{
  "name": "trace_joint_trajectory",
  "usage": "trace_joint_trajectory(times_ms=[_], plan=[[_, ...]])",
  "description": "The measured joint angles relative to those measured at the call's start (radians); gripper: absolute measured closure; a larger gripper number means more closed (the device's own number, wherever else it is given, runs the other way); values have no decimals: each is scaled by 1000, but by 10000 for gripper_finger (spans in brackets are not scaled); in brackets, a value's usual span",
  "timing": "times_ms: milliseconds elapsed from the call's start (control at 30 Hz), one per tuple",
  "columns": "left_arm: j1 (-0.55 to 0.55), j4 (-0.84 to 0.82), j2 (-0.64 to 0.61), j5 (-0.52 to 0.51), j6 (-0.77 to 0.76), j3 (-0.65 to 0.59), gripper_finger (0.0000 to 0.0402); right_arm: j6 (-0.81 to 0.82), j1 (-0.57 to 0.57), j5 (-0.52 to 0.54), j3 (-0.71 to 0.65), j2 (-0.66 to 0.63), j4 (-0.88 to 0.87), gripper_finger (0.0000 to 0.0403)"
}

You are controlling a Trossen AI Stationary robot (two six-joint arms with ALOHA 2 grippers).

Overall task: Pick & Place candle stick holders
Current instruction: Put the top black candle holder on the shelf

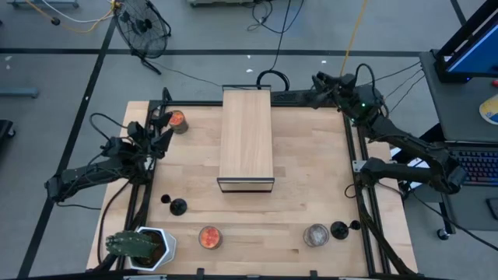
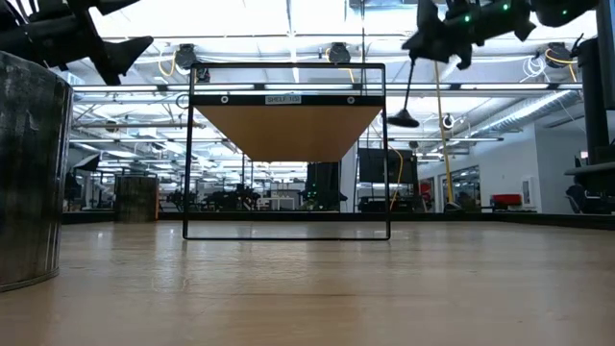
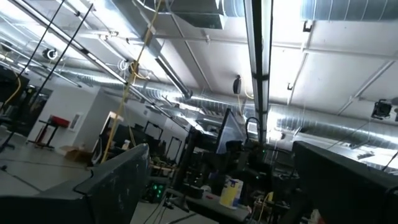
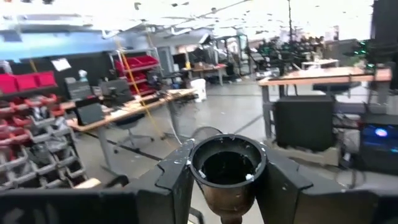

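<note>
My right gripper (image 1: 321,81) is high over the table's far right corner, shut on a black candle stick holder (image 4: 227,165). In the low view the holder's thin stem (image 2: 411,88) and disc base (image 2: 402,120) hang below the gripper (image 2: 434,40). Two more black holders stand on their disc bases on the table, one at the near left (image 1: 177,206) and one at the near right (image 1: 338,229). My left gripper (image 1: 159,131) is open and empty at the table's left edge, raised and pointing upward; its fingers frame the ceiling in the left wrist view (image 3: 221,149). My right gripper pinches the holder's cup-shaped top (image 4: 198,163) between its two fingers, one on each side of the cup. The cup's open mouth faces the wrist camera. The holder is lifted well clear of the table, and its stem slants downward with the disc base lowest.
A long wooden box (image 1: 246,140) on a black frame stands mid-table. An orange candle (image 1: 177,119) sits far left, a red candle (image 1: 208,237) and a silvery jar (image 1: 316,235) near the front edge. A potted plant (image 1: 144,247) stands at the near left corner.
</note>
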Motion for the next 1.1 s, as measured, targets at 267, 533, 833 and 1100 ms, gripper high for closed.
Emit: trace_joint_trajectory(times_ms=[267, 533, 833, 1100], plan=[[0, 1, 0, 0, -29, 0, 4, 3, 77, -24, 42, 5, 1, 273], [0, 6, 0, -2, -34, 0, 4, 4, 140, -22, 81, 82, 83, 274], [0, 2, 0, 3, -75, 0, 4, -31, 174, -48, 246, 304, 106, 274], [0, -86, 0, 27, -61, 0, 4, -41, 173, -51, 367, 454, 89, 271]])
